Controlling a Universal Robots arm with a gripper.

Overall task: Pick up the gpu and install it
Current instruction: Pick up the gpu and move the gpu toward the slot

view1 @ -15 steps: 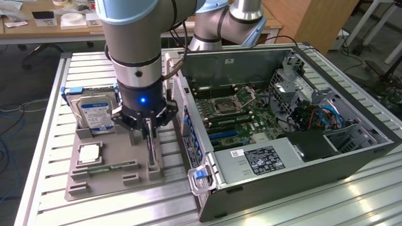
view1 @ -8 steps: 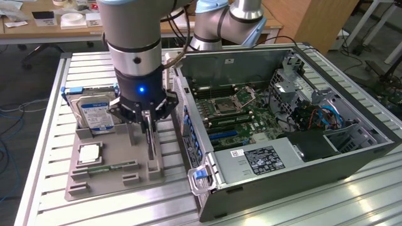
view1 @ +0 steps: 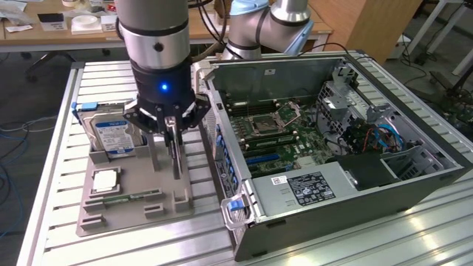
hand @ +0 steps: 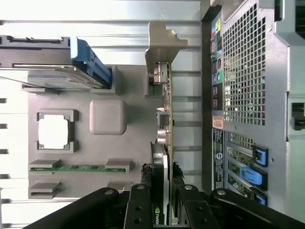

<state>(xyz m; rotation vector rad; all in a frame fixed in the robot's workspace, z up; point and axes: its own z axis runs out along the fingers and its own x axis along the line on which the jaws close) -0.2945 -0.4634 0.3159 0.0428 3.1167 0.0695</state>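
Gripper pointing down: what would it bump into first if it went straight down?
The gpu, standing on edge in the grasp of the gripper; right under it, probably the gray tray.

- A robotics lab: a robot arm [view1: 155, 39] stands over a slotted aluminium surface [view1: 414, 233].
- An opened computer case [view1: 333, 221] lies on it, motherboard bared.
- Cluttered wooden desks [view1: 44, 36] and loose floor cables [view1: 11, 130] lie behind.
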